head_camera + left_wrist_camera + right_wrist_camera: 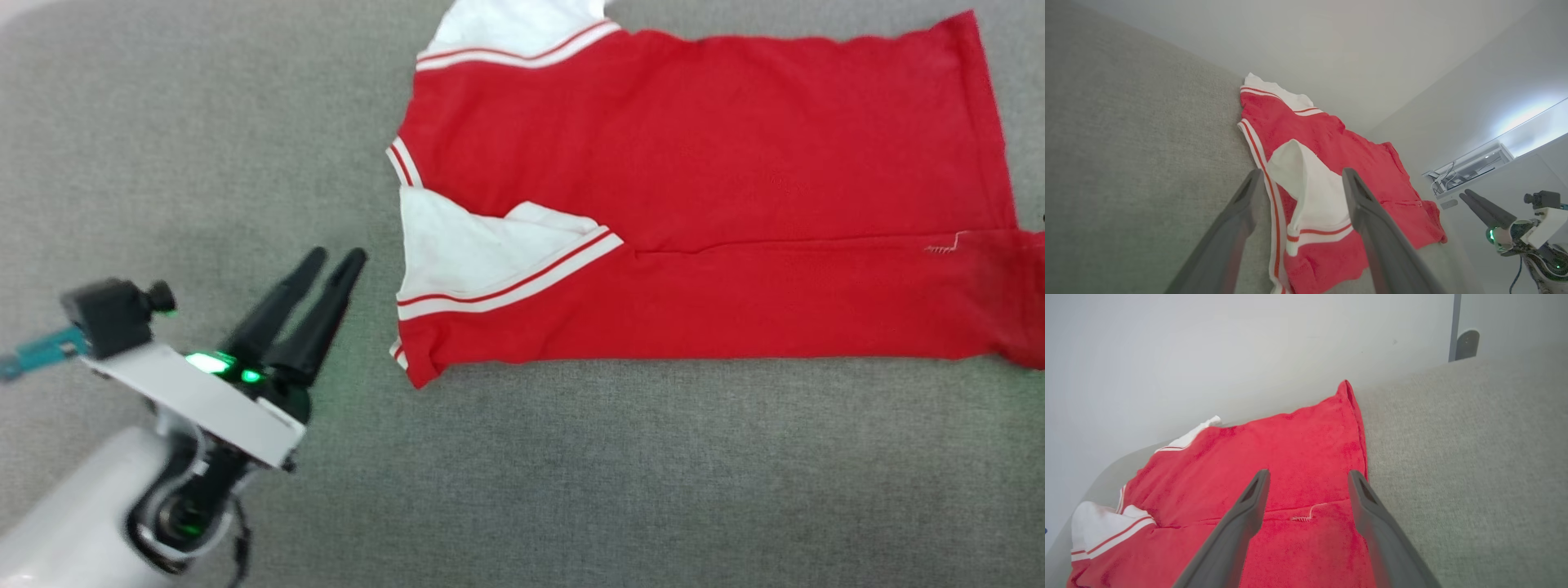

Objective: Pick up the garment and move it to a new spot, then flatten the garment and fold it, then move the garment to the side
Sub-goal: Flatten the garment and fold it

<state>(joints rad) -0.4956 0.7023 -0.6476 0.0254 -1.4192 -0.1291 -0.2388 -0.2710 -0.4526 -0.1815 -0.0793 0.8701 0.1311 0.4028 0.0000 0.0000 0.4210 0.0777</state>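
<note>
Looking down from the head camera, I see the shirt (735,163) lying flat on the grey cloth (204,122), collar end to the left and hem to the right. Its near long edge is folded up over the body, and a white sleeve (465,245) lies tucked on top of the red. The far sleeve runs off the top of that view, and the near hem corner runs off the right edge.

The left gripper (336,256) sits just beside the collar end, apart from the fabric. From the left wrist its fingers (1237,220) stand well spread with nothing between them, pointing along the shirt toward the folded sleeve.

The right gripper (1308,473) is at the hem end. Its fingers (1372,522) are likewise spread wide and hold nothing. Between them I see the fold line and a small white thread (1306,514). I cannot tell whether the tips touch the fabric. It also shows in the left wrist view, past the hem (1466,193).
</note>
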